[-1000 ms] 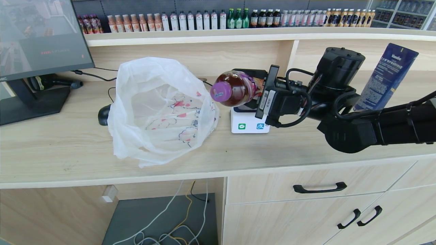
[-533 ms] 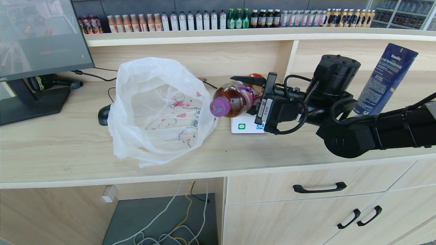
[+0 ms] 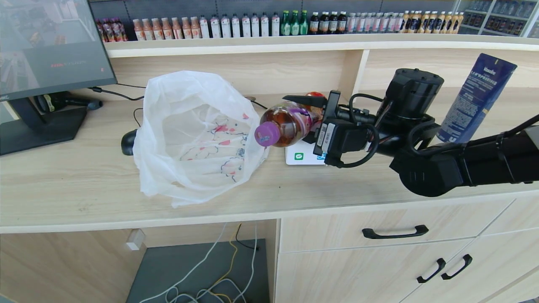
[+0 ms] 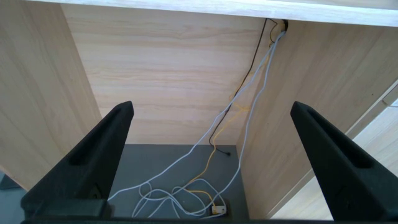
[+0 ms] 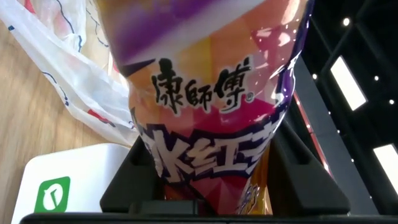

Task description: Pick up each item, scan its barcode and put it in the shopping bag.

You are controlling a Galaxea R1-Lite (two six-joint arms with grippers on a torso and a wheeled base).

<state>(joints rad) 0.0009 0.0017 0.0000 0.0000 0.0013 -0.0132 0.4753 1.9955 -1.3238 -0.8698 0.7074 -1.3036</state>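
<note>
A tea bottle [image 3: 284, 125] with a purple cap lies sideways in the air, cap pointing at the white plastic shopping bag [image 3: 198, 134]. My right gripper [image 3: 309, 120] is shut on the bottle's body, just right of the bag's rim and above the white scanner box [image 3: 301, 156]. The right wrist view has the bottle's label [image 5: 211, 124] up close, with the bag [image 5: 68, 81] and the scanner box [image 5: 62, 186] beneath. My left gripper [image 4: 211, 162] hangs open below the counter, facing a wooden panel and loose cables. A blue carton [image 3: 476, 99] stands on the counter at the right.
A monitor [image 3: 50, 46] and its stand sit at the counter's left, a handheld scanner [image 3: 63, 102] behind it and a black mouse [image 3: 127, 142] beside the bag. A shelf of bottles [image 3: 273, 23] runs along the back. Drawers with black handles [image 3: 395, 232] are below the counter.
My right gripper carried the bottle left and slightly down, so the cap now reaches the bag's right rim. The bag and carton stayed put.
</note>
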